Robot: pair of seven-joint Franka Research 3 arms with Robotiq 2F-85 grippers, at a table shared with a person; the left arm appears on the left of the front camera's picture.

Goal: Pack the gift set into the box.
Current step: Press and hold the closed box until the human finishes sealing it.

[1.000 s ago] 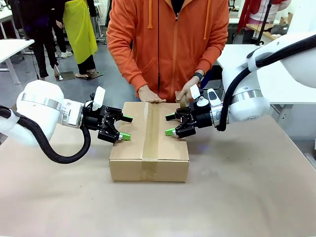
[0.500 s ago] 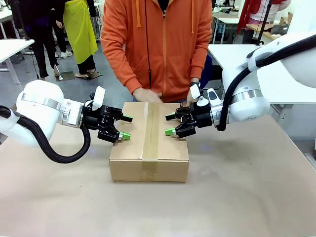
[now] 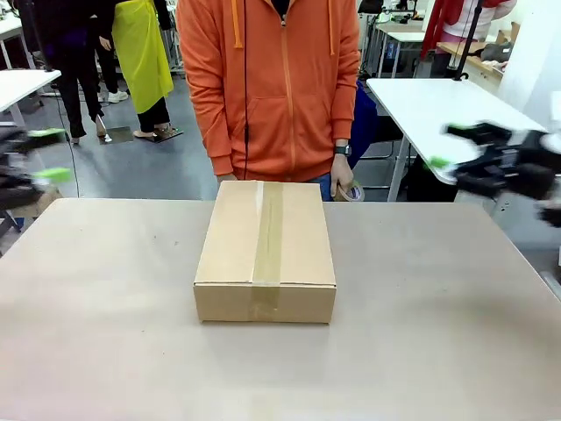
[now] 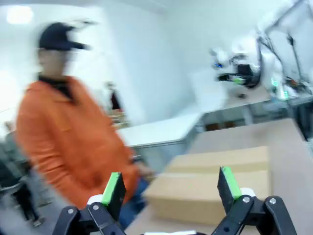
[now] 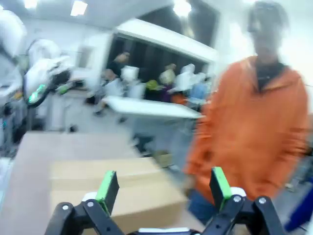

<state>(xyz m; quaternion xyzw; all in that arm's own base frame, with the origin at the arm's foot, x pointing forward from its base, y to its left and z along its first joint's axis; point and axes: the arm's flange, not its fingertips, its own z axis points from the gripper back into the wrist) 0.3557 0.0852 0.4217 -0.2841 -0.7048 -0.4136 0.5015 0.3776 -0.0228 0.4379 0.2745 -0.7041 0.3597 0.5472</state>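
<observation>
The box [image 3: 265, 250] stands closed in the middle of the frame, a strip of tape [image 3: 267, 232] running down its top, and the bare table [image 3: 421, 333] lies free on all its sides. Behind its far edge stands a person in an orange hoodie [image 3: 272, 88], one hand [image 3: 344, 187] holding a tape roll just beside the box's upper right corner. The left gripper [image 3: 39, 153] is a blur at the left edge and the right gripper [image 3: 451, 149] at the right edge, both well apart from the box, each with its jaws spread wide and holding nothing.
</observation>
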